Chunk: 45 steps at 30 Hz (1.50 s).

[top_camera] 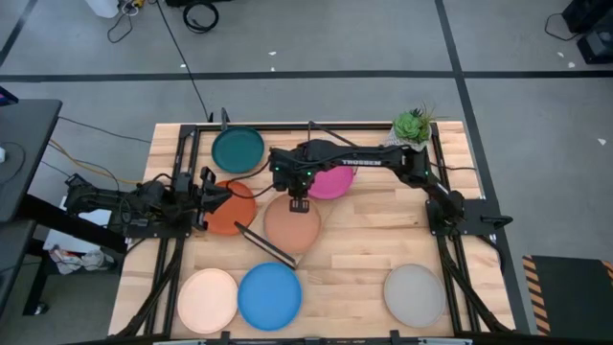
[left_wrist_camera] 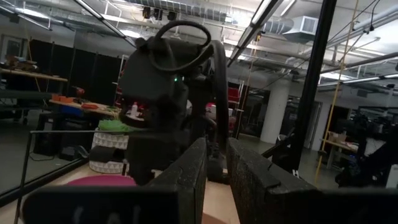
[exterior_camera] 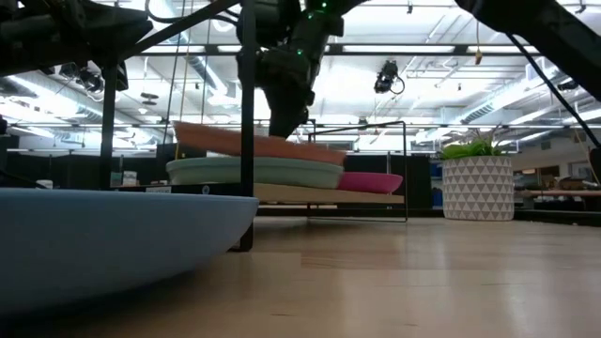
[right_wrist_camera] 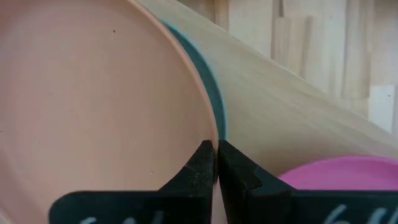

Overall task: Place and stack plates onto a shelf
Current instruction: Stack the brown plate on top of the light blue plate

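— Where is the terracotta plate [top_camera: 291, 225]?
— Tilted on the shelf [exterior_camera: 329, 195], its rim pinched in the right gripper [top_camera: 298, 203] jaws, beside the magenta plate [top_camera: 331, 181].
— And the left gripper [top_camera: 205, 198]?
— Jaws nearly shut, empty, over the orange-red plate [top_camera: 230, 208].

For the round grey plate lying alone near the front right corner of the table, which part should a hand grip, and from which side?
Probably the thin rim. The round grey matte plate lies flat and shallow on the slatted wooden tabletop, offering only its edge. The right hand grips the terracotta plate that way. Nothing crowds it, so coming from above at the edge nearest the right arm seems easiest.
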Tool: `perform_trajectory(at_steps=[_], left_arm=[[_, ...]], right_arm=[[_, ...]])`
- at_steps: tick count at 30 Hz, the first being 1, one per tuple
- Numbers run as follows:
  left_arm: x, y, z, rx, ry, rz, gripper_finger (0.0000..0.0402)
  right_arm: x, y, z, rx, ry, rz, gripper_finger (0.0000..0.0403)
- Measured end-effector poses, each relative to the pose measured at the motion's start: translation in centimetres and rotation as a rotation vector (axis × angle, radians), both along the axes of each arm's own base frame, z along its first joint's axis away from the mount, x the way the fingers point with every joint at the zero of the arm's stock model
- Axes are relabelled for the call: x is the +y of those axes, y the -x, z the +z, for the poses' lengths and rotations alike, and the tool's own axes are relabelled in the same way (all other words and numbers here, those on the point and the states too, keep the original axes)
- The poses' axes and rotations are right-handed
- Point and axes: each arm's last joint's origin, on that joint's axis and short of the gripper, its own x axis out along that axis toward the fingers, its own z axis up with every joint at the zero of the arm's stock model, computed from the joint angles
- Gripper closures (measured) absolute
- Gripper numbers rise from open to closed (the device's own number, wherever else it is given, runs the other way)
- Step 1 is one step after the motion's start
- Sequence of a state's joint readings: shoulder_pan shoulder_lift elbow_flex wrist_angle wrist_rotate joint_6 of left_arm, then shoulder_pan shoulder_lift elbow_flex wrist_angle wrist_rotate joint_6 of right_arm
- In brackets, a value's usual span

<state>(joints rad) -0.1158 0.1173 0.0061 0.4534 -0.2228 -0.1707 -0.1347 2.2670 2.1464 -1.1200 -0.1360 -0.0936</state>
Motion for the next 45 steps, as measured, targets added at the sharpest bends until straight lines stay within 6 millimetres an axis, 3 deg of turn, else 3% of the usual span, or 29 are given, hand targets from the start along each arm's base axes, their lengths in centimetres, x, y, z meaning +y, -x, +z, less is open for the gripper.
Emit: perform_trajectory(at_steps=[17, 23, 33, 39, 45], left_arm=[[0.0, 0.0, 0.0, 0.002, 0.000, 0.003, 0.0333], [0.0, 0.0, 0.0, 0.002, -0.001, 0.004, 0.0333], [0.0, 0.0, 0.0, 0.002, -0.001, 0.003, 0.0333], [0.0, 0.0, 0.0, 0.002, 0.001, 0.002, 0.0333], [0.0, 0.0, 0.0, 0.003, 0.000, -0.002, 0.0333]], right_arm=[[-0.5, -0.4, -0.4, -0.033, -0.032, 0.033, 0.0350], [-0.4, 0.0, 0.8, -0.051, -0.018, 0.061, 0.0335], [-0.3, 1.1, 2.7, 0.033, 0.002, 0.034, 0.0273], [-0.3, 1.7, 1.8, 0.133, 0.066, -0.018, 0.0272], [1.0, 1.6, 0.1, 0.169, 0.127, 0.007, 0.0281]])
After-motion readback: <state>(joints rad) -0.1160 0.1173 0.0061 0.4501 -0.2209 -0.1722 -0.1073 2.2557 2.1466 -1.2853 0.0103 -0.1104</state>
